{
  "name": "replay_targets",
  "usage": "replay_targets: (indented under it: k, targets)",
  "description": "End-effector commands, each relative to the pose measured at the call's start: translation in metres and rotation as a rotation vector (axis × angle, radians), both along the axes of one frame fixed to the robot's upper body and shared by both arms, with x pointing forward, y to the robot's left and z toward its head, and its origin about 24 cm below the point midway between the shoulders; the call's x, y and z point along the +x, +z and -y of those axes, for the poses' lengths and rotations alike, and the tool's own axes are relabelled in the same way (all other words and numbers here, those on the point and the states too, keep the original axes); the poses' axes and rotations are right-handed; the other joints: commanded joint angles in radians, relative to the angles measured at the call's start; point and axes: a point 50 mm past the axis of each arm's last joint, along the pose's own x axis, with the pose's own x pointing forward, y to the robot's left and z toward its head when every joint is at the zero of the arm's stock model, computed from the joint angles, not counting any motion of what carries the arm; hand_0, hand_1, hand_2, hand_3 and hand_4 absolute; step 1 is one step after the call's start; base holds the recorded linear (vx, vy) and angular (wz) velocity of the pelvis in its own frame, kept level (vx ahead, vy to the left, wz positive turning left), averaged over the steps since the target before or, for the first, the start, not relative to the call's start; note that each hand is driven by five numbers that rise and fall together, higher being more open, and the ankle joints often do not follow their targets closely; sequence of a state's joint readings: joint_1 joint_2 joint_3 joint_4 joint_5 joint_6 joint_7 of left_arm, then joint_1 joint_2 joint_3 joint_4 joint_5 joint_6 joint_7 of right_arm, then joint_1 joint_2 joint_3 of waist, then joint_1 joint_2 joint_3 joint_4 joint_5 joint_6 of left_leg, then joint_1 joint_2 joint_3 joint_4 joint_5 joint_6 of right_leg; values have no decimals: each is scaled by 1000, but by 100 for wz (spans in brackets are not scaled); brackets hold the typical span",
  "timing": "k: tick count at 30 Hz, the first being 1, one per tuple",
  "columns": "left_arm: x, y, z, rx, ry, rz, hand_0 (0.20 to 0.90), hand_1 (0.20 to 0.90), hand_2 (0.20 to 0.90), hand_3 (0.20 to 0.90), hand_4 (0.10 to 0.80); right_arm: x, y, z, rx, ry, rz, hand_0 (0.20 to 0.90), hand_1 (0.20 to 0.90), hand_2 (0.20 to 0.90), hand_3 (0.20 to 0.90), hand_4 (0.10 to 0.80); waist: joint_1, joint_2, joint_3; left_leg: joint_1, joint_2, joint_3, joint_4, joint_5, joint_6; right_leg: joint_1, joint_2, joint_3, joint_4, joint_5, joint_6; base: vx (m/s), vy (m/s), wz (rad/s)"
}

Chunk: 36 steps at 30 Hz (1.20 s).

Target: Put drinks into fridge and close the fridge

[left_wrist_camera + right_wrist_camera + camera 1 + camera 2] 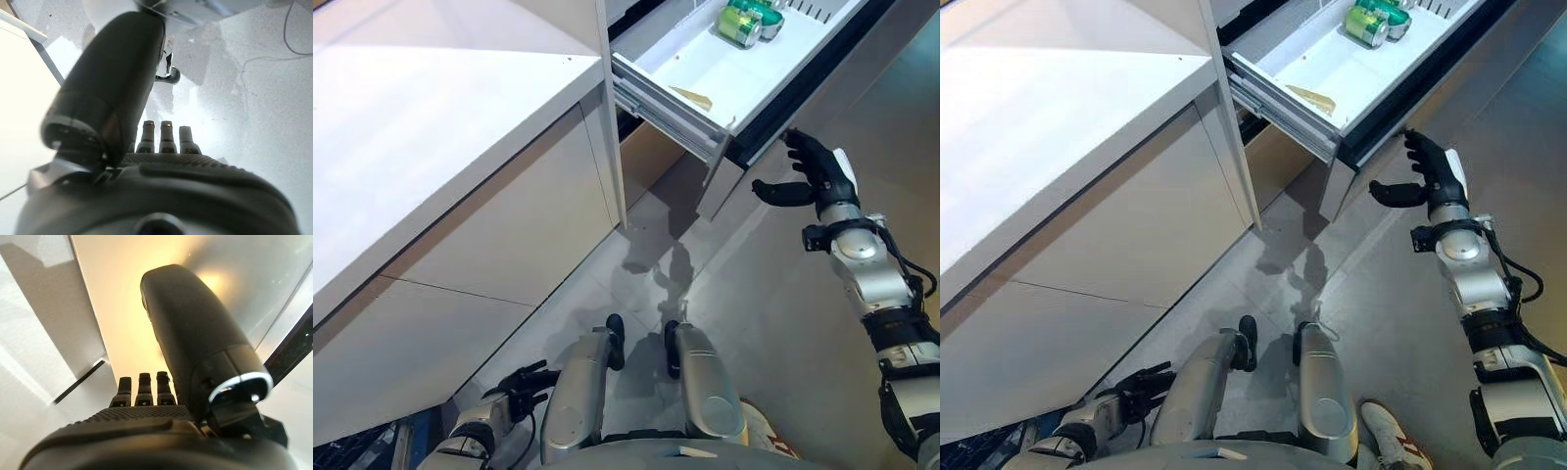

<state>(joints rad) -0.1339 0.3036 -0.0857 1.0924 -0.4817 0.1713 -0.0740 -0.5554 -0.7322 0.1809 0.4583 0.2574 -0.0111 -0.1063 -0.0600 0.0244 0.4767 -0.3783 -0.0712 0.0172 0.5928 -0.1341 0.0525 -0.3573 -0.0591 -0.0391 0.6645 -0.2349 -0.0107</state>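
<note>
A fridge drawer (744,73) is being left pulled out at the 1 o'clock corner of the head views, and two green drink cans (751,20) are being carried in it, lying on their sides against its far end. The drawer front (822,98), a long grey panel, is running from the top right corner down toward the middle of the view, with its dark seal showing along the drawer's edge. The right hand (818,176) is being held up just beside the outer face of that panel, at roughly 2 o'clock; the fingers are being kept straight and spread, the thumb stuck out toward the panel's lower corner, and nothing is being held. Whether the fingertips are actually touching the panel cannot be told. The right arm is being raised with its forearm angled up toward the drawer, so the panel is lying ahead of the palm, toward 11 o'clock. The left hand (524,384) is being hung low at 7 o'clock, well apart from the drawer, fingers loosely extended and empty. By this reading the drinks are already stowed, and a push into the cabinet (489,235) by the nearer right hand is being set up.
</note>
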Motion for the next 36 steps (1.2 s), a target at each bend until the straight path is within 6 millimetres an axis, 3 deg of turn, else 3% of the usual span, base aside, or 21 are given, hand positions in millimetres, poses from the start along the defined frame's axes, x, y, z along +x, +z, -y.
replay_targets:
  k: [1, 5, 12, 17, 24, 30, 34, 36]
  targets:
    - [3, 2, -2, 19, -18, 18, 900, 900, 900, 900, 800, 21, 96, -64, -3, 267, 347, 900, 900, 900, 900, 800, 84, -11, -33, 41, -32, -10, 44, -127, 28, 48, 16, -18, -63, 36, -43, 0, 0, 0]
    - [5, 2, 2, 20, -20, 22, 900, 900, 900, 900, 800, 29, 112, -95, 6, 359, 373, 900, 900, 900, 900, 800, 112, -6, -27, 58, -31, -17, 24, -119, 22, 72, 11, -30, -87, 40, -41, 7, 5, 4]
    - [4, 1, 5, 34, -43, 10, 900, 900, 900, 900, 800, 41, 117, -138, 46, 471, 339, 900, 900, 900, 900, 800, 168, -1, -49, 138, -27, -48, -90, -70, 5, 178, -1, -65, -202, 66, -32, 60, 15, 24]
    - [4, 1, 3, 48, -63, 5, 900, 900, 900, 900, 800, 49, 119, -154, 93, 463, 325, 900, 900, 900, 900, 800, 214, -5, -82, 203, -26, -90, -207, -21, -10, 256, -7, -109, -309, 88, -23, 30, 5, 29]
    - [-2, 0, -1, 54, -96, 7, 900, 900, 900, 900, 800, 55, 120, -140, 103, 359, 340, 900, 900, 900, 900, 800, 251, -24, -139, 276, -24, -117, -319, 13, -23, 347, -10, -153, -446, 119, -3, 14, -7, 29]
    - [-23, -7, -2, 22, -122, -6, 900, 900, 900, 900, 800, 53, 108, -107, 113, 225, 351, 900, 900, 900, 900, 800, 237, -52, -205, 328, -14, -92, -364, 12, -24, 393, -7, -148, -514, 147, 15, 1, 12, 5]
    - [-36, -11, 3, 0, -91, -15, 900, 900, 900, 900, 800, 45, 65, -79, 183, 175, 202, 900, 900, 900, 900, 800, 197, -68, -258, 362, -5, -59, -404, 13, -22, 405, -6, -117, -560, 176, 35, -61, 42, -13]
    - [-40, -11, 2, -9, -39, 3, 900, 900, 900, 900, 800, 33, 22, -60, 235, 125, 70, 900, 900, 900, 900, 800, 166, -76, -285, 389, 3, -36, -436, 16, -21, 414, -6, -97, -590, 198, 48, -102, 30, -38]
